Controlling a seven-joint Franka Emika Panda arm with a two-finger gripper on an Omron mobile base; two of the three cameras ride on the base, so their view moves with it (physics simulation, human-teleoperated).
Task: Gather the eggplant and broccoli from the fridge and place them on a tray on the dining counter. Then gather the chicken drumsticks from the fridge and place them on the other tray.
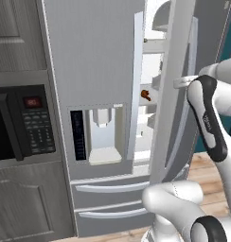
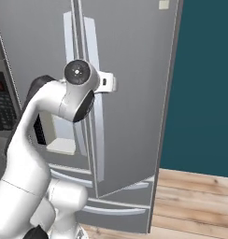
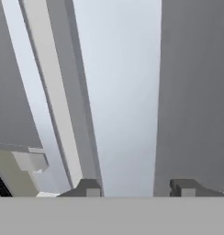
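Note:
The grey fridge [image 1: 93, 56] has its right door [image 1: 176, 118] swung partly open. Through the gap I see white shelves and one brown chicken drumstick [image 1: 146, 94]. The eggplant and broccoli are hidden, and the trays and dining counter are out of view. My gripper [image 1: 182, 83] reaches the right door at mid height, also seen from the other side [image 2: 111, 84] at the door's long pale handle [image 2: 95, 107]. In the hand view my gripper [image 3: 137, 188] has its fingertips [image 3: 88, 188] apart, astride a pale upright strip [image 3: 123, 101] of the door. They grip nothing.
A black microwave [image 1: 22, 123] sits in the cabinets left of the fridge. The left door carries a water dispenser [image 1: 103, 134], with freezer drawers [image 1: 108, 189] below. A teal wall [image 2: 204, 84] and wood floor [image 2: 195, 200] lie to the right.

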